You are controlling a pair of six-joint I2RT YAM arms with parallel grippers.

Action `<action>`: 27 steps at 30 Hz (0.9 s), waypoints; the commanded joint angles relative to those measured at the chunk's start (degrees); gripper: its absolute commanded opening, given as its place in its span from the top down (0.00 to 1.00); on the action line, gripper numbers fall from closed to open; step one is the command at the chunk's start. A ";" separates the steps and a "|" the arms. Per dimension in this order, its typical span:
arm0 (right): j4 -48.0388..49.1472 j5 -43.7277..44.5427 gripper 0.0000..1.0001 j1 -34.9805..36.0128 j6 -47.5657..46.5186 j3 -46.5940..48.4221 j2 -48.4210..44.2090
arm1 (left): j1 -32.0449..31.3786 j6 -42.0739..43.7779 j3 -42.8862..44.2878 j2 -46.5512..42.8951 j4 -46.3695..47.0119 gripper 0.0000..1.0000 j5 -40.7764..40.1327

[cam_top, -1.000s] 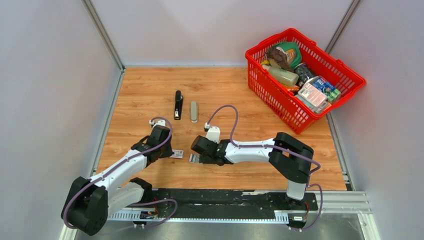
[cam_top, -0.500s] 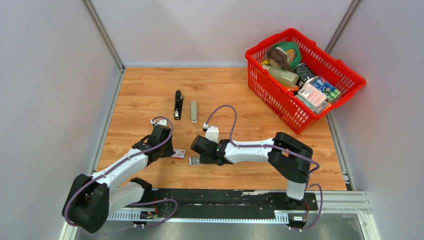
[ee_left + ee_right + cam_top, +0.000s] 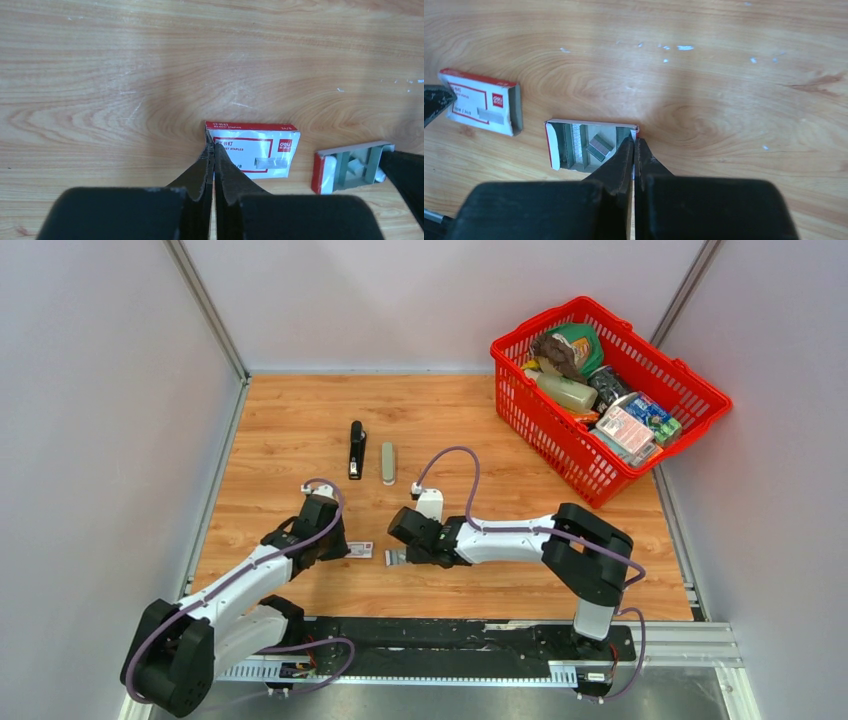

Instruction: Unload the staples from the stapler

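Near side of the stapler (image 3: 356, 450): both grippers down low over the table (image 3: 470, 430), well short of it, occupied with a staple box instead.
Stapler: black and slim, lying flat with nothing touching it; long axis running away from the arm bases, near end pointing back roughly at the left gripper.
Grey bar (image 3: 388, 463): just right of the stapler, parallel to it, apart.
Left gripper (image 3: 214, 152): clenched, tips pinched on a corner of the red-and-white box sleeve (image 3: 255, 150); almost straight back from the stapler's near end.
Right gripper (image 3: 635, 146): clamped too, on the end wall of the slid-out tray (image 3: 552, 147); back from the stapler and off to its right, a touch farther from it than the left.
Staples (image 3: 600, 146): short silvery strip lying askew in that tray; whether any sit inside the stapler, impossible to tell from above.
Nearer arm: left, by the look of it, with the shorter reach and already lined up with the long axis.
Next move, as a guess: release the cardboard, then reach forward along the stapler's length and close across its narrow width.
Watch-out: grey bar close alongside, easy to nudge from the right.
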 commanded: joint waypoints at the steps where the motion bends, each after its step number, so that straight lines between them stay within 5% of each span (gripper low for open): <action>1: -1.06 3.08 1.00 -1.48 -1.39 -2.27 -2.75 | 0.30 -1.01 -1.78 -2.08 0.48 0.97 3.05; 21: -0.97 4.49 1.00 -2.89 -0.86 -9.13 -8.82 | -11.74 -9.35 1.29 4.33 5.57 0.99 2.18; 27: -0.88 4.49 1.00 -2.98 -0.51 -11.59 -10.84 | -12.09 -7.96 4.45 1.10 0.84 0.94 0.34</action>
